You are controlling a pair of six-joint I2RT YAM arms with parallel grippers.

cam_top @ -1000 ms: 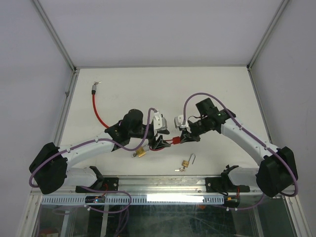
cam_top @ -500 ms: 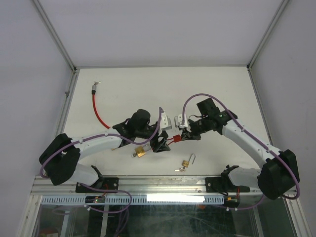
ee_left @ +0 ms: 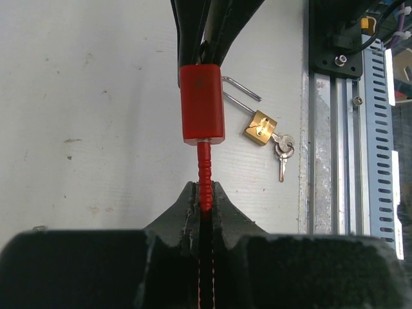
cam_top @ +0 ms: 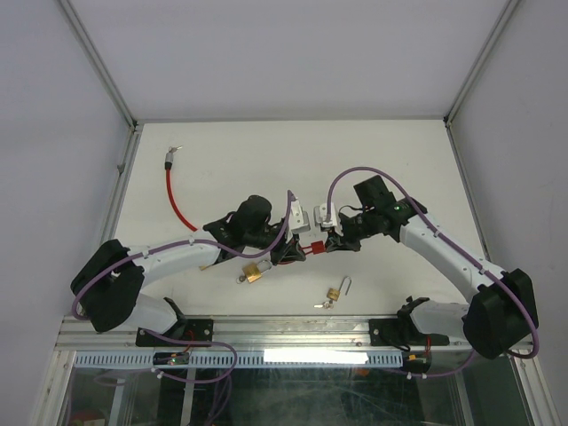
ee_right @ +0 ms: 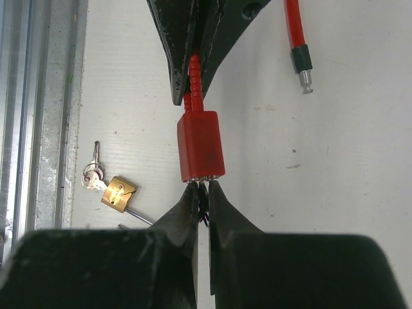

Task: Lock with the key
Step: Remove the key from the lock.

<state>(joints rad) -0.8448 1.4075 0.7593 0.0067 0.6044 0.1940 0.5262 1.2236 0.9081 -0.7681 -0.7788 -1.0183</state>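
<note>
A red lock body (cam_top: 312,249) hangs just above the table between both grippers. My left gripper (ee_left: 205,193) is shut on the red ribbed cable end (ee_left: 205,168) that enters the lock body (ee_left: 202,103). From the other side, my right gripper (ee_right: 203,188) is shut on a thin dark key (ee_right: 203,203) set in the end of the lock body (ee_right: 201,146). The rest of the red cable (cam_top: 177,209) trails to the far left of the table. In the top view the left gripper (cam_top: 291,253) and right gripper (cam_top: 330,244) face each other.
Two brass padlocks lie on the table, one (cam_top: 253,273) under the left arm, the other (cam_top: 334,293) with keys near the front edge. A metal rail (ee_left: 335,161) runs along the near edge. The cable's metal tip (cam_top: 170,160) lies far left.
The left arm moved down beside the lock. Its gripper opened wide, then shut on the ribbed cable end. The right gripper kept its hold and barely moved.
</note>
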